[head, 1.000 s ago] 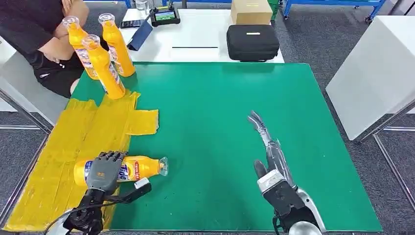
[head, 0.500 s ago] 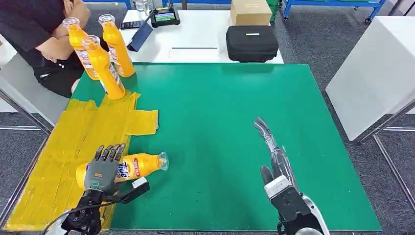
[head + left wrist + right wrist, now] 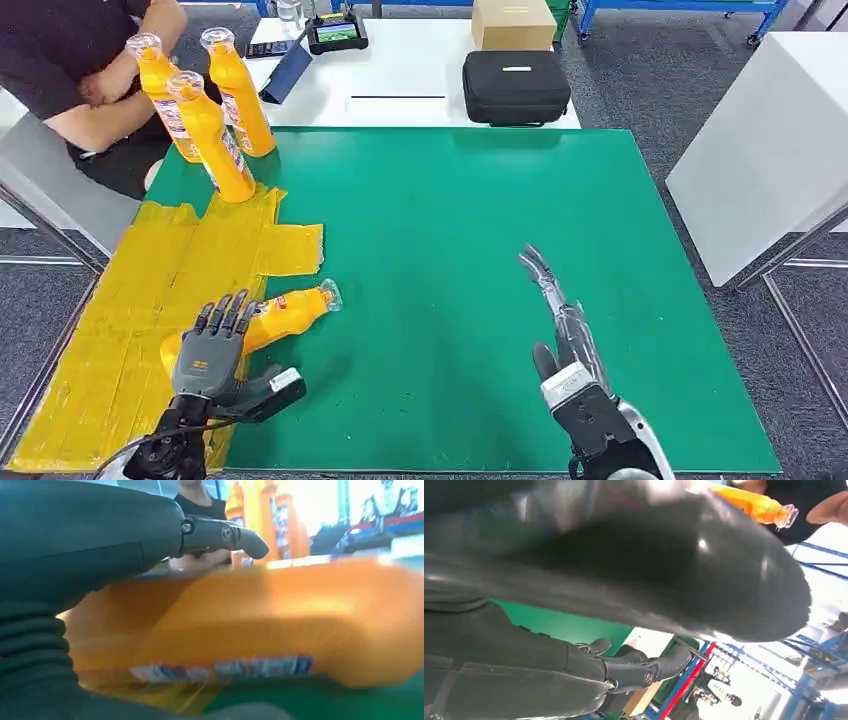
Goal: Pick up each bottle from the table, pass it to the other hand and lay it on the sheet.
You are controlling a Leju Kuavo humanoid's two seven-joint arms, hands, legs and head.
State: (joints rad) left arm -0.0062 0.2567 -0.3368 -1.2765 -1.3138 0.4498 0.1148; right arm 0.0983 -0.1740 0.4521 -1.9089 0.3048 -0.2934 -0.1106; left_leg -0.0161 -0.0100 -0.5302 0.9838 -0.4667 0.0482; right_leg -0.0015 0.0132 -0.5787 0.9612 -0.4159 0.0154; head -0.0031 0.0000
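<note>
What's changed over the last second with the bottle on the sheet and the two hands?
The left hand has let go of the lying bottle and risen a little, fingers spread. The bottle has swung, its cap end now angled farther up the table, partly on the yellow sheet. The right hand has pulled back slightly, open over the green mat. The three standing bottles have not moved.

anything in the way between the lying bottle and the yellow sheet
Nothing visible does. The lying bottle already rests partly on the yellow sheet, its capped neck out over the green mat. The left hand is spread over its base end. The three standing bottles are at the sheet's far end, well away.
</note>
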